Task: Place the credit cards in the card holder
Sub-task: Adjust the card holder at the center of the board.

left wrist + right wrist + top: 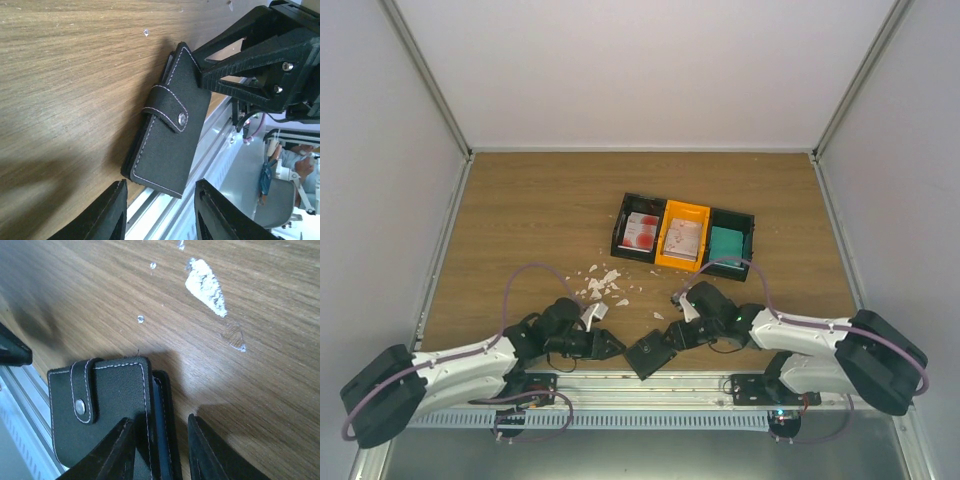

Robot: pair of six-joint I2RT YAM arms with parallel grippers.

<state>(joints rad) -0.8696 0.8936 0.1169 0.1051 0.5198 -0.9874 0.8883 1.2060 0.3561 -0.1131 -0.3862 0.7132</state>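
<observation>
The wooden counter [520,220] carries a row of three open bins [683,240] at its middle, and both arms reach inward along its near edge. The card holder [650,354] lies between them at that edge, folded shut with its strap [167,110] snapped across the front. The left end effector [616,347] has its fingers apart on either side of one end of the holder. The right end effector [161,422] straddles the opposite edge, also apart, with bare wood showing beside one finger, so neither looks clamped. The credit cards [642,232] sit in the bins, well apart from the holder: red-and-white, pinkish-grey and teal. The step in hand appears to be taking hold of the holder to open it. The next move likely calls for one side pinning it while the other frees the snap. Small white scraps [600,285] lie nearby.
</observation>
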